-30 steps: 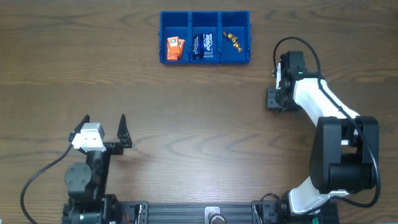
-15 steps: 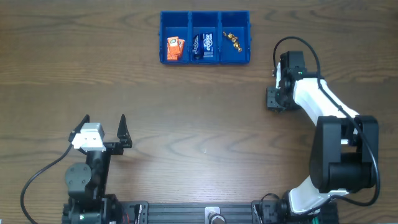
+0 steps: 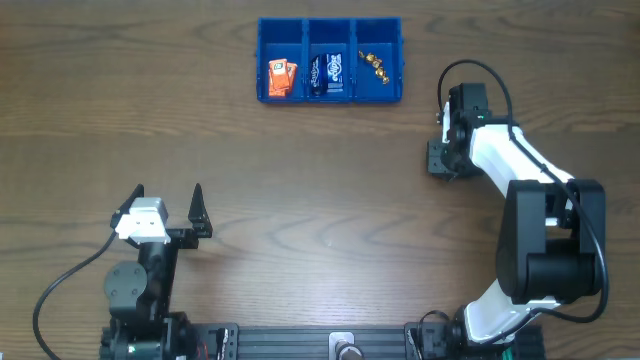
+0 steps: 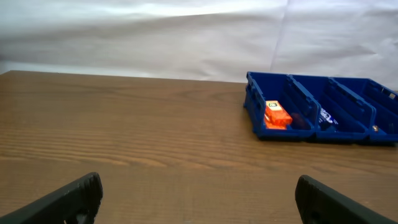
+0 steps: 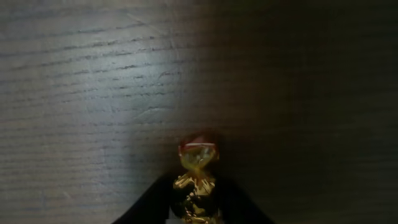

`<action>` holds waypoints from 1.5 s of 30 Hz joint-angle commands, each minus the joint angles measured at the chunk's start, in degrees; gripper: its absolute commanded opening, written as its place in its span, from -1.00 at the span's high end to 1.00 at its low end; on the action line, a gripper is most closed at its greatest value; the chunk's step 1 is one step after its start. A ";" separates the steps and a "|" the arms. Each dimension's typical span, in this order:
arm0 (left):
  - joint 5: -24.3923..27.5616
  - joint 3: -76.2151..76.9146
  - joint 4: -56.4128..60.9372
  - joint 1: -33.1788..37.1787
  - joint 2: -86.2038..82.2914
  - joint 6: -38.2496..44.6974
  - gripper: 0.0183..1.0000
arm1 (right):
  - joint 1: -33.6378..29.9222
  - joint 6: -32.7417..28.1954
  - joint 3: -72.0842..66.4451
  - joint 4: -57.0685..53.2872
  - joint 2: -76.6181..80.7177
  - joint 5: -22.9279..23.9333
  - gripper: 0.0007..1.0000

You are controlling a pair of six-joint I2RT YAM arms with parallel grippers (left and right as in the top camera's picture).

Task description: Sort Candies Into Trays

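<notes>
Gold-wrapped candy (image 5: 198, 169) pinched between right jaws, twisted end protruding.

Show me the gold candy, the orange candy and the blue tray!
gold candy (image 5: 198, 163): right wrist view, on its twisted wrapper.
orange candy (image 3: 281, 78): top view, on its middle.
blue tray (image 3: 330, 99): top view, on its near wall.

Table (image 3: 320, 170): brown wood grain, running 9-to-3. Directly on it is one blue three-compartment tray (image 3: 330, 99) at 12 o'clock, near the far edge, long side along the grain. Black mounting rail (image 3: 300, 338) runs along the 6 o'clock edge. At 2 o'clock a gold-wrapped candy (image 5: 198, 163) is pinched in the right end effector (image 5: 198, 190) right at the surface; can't tell if it touches the table.
</notes>
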 commanded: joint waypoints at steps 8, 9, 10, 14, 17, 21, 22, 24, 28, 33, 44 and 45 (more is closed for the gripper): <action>1.33 -1.07 -1.97 0.02 -0.33 0.59 -1.00 | 0.98 -0.28 0.02 -0.15 0.39 -0.07 0.71; 1.33 -1.07 -1.97 0.02 -0.33 0.59 -0.99 | 1.40 -0.22 0.22 -0.42 -0.26 -0.28 0.71; 1.33 -1.07 -1.97 0.02 -0.33 0.59 -1.00 | 1.90 -0.20 0.50 -0.66 -1.25 -0.72 0.71; 1.33 -1.07 -1.97 0.02 -0.33 0.59 -1.00 | 5.46 1.53 2.60 -1.03 -7.54 -1.46 0.71; 1.33 -1.07 -1.97 0.02 -0.33 0.59 -1.00 | 8.22 5.25 8.26 -1.53 -11.76 -0.94 0.71; 1.33 -1.07 -1.97 0.02 -0.33 0.59 -1.00 | 11.87 7.37 21.70 -3.82 -11.65 0.04 0.72; 1.33 -1.07 -1.97 0.02 -0.33 0.59 -1.00 | 12.85 7.37 24.65 -3.74 -11.13 0.90 0.72; 1.33 -1.07 -1.97 0.02 -0.33 0.59 -0.99 | 14.40 7.37 30.82 -2.86 -8.83 3.06 0.72; 1.33 -1.07 -1.97 0.02 -0.33 0.59 -1.00 | 14.99 7.32 40.24 -2.03 -1.95 4.31 0.74; 1.33 -1.07 -1.97 0.02 -0.33 0.59 -1.00 | 16.02 7.17 44.78 1.38 7.58 5.27 0.76; 1.33 -1.07 -1.97 0.02 -0.33 0.59 -0.99 | 16.79 7.30 44.78 3.56 17.14 6.14 0.77; 1.33 -1.07 -1.97 0.02 -0.33 0.59 -1.00 | 16.83 7.30 44.78 3.69 17.27 6.14 0.76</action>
